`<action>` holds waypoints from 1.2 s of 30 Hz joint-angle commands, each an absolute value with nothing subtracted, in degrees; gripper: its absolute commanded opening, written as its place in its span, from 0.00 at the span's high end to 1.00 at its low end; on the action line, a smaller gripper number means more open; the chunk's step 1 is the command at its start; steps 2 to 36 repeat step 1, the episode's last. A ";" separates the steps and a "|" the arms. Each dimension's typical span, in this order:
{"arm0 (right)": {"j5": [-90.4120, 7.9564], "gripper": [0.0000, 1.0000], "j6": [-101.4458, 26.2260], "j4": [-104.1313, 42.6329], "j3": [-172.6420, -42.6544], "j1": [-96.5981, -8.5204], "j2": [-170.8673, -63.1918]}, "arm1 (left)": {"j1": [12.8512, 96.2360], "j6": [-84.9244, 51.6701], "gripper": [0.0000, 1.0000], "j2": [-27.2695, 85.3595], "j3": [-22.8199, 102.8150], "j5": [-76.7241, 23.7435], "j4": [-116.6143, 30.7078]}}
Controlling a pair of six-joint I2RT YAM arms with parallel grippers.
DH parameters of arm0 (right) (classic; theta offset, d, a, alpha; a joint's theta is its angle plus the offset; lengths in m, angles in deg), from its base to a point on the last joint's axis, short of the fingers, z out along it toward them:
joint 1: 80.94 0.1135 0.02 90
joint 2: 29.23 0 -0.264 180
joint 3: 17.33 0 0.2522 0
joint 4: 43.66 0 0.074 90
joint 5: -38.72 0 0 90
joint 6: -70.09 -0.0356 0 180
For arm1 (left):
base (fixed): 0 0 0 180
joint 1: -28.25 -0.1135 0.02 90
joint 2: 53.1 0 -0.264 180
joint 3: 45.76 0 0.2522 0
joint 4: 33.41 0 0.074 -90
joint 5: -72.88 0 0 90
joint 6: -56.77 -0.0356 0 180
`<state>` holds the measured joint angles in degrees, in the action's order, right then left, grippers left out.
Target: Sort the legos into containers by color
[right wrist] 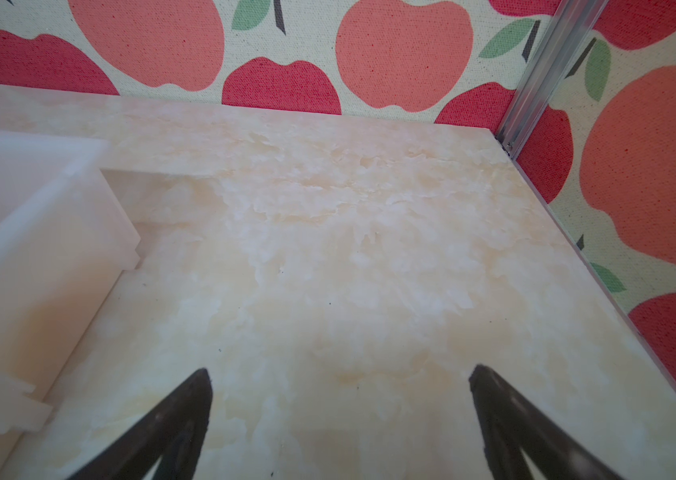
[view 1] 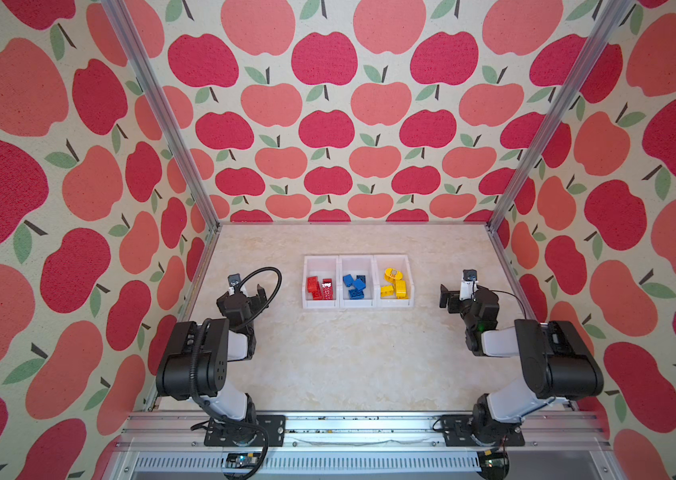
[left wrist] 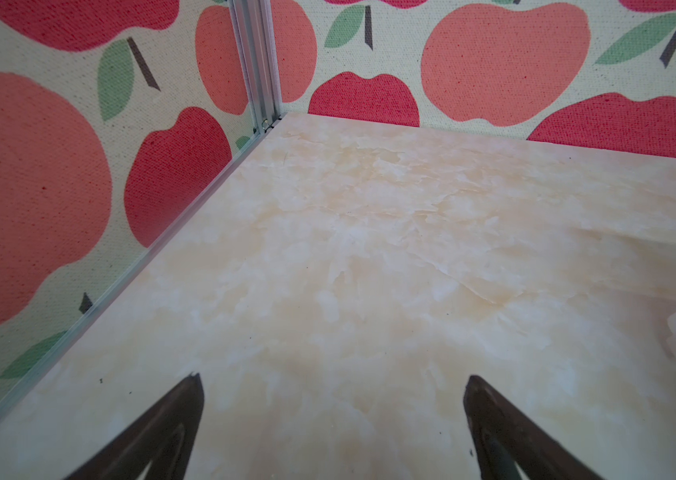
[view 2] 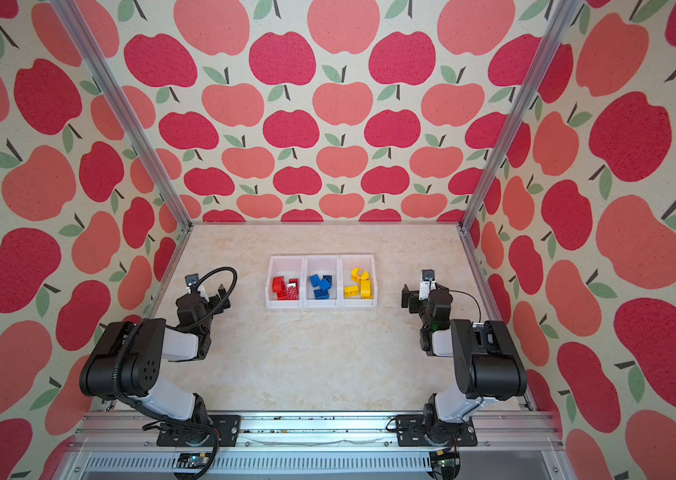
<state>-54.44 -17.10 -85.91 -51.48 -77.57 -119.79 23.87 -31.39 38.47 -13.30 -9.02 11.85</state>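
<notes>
Near side: left gripper (left wrist: 334, 378) and right gripper (right wrist: 340, 372) hover low over bare table (view 1: 348, 365), jaws wide apart, nothing held, one on each flank of the bins (view 1: 356, 305) and clear of them. Mid-table, the three joined white bins hold red legos (view 1: 320, 288) left, blue legos (view 1: 355, 286) middle, yellow legos (view 1: 395, 286) right with the rounded piece (view 1: 392, 273) furthest back; all are bunched toward the near ends, no colours mixed. Sort looks done, no loose brick visible, so the next move is probably just parking the arms.
</notes>
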 commanded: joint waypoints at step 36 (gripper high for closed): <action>-55.19 0.01 -16.40 -85.77 -52.27 -77.43 -119.98 | 23.42 -30.77 0.00 38.90 -12.71 -9.65 12.48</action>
